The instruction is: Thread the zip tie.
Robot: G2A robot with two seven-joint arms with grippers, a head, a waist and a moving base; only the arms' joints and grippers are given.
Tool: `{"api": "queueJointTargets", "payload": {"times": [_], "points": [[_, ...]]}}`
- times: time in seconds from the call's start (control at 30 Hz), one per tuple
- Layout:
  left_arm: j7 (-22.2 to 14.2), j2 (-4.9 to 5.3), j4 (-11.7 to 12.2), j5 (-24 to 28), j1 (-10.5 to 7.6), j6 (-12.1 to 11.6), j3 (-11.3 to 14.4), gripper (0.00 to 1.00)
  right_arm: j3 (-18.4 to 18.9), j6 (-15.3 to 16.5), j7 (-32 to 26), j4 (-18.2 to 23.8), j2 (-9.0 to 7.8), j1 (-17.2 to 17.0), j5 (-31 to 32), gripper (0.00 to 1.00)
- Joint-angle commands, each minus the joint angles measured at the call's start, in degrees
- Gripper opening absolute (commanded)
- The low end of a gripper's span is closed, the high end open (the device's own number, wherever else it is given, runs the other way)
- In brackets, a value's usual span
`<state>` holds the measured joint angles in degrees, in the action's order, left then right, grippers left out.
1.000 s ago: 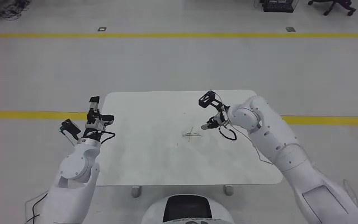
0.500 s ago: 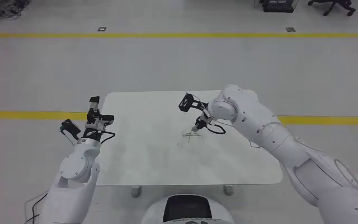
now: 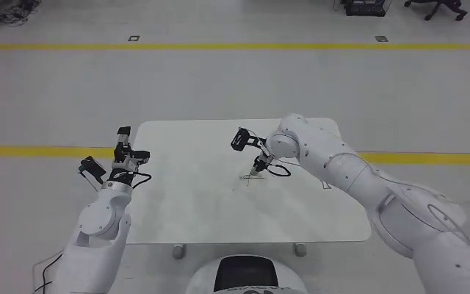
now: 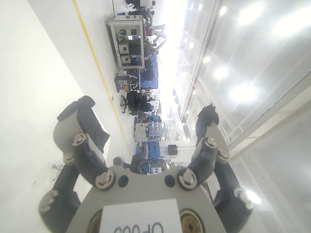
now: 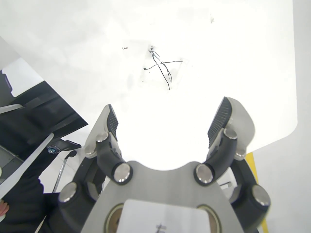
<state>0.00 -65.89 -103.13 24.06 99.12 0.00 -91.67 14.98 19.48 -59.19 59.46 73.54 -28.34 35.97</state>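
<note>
Four thin black zip ties (image 3: 250, 177) lie crossed over one another near the middle of the white table (image 3: 198, 213). My right gripper (image 3: 258, 165) hangs just above and to the right of them. In the right wrist view the right gripper (image 5: 167, 110) is open and holds nothing, with the zip ties (image 5: 160, 65) a short way beyond its fingertips. My left gripper (image 3: 131, 147) is at the table's left edge, pointing up and away from the table. In its own view the left gripper (image 4: 145, 106) is open and holds nothing.
The table's rounded far corner (image 5: 290, 127) and its edge lie well away from the right gripper. A small dark speck (image 5: 125, 48) lies next to the zip ties. Yellow floor lines (image 3: 44, 151) run behind the table.
My right arm has moved a little left and down, bringing its open gripper from beside the zip ties to over them. The left arm has stayed still.
</note>
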Motion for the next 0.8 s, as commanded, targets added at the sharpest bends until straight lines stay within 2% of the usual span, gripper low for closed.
{"api": "queueJointTargets", "payload": {"times": [0.0,0.1,0.27,0.37,0.77], "points": [[0.00,0.00,0.00,0.00,0.00,0.00,0.00,1.00,-0.01,0.00,0.00,-0.01,0.00,0.00,0.00,1.00],[0.00,0.00,0.00,0.00,0.00,0.00,0.00,1.00,-0.19,0.00,0.57,0.66,0.07,-0.24,-0.03,1.00],[0.00,0.00,0.00,0.00,0.00,0.00,0.00,1.00,-3.09,0.00,4.54,0.12,0.72,-0.06,-1.61,1.00],[0.00,0.00,0.00,0.00,0.00,0.00,0.00,1.00,-5.24,0.00,5.91,-2.23,1.60,1.03,-4.16,1.00],[0.00,0.00,0.00,0.00,0.00,0.00,0.00,1.00,-5.24,0.00,6.99,-11.80,6.30,-0.70,-9.57,1.00]]}}
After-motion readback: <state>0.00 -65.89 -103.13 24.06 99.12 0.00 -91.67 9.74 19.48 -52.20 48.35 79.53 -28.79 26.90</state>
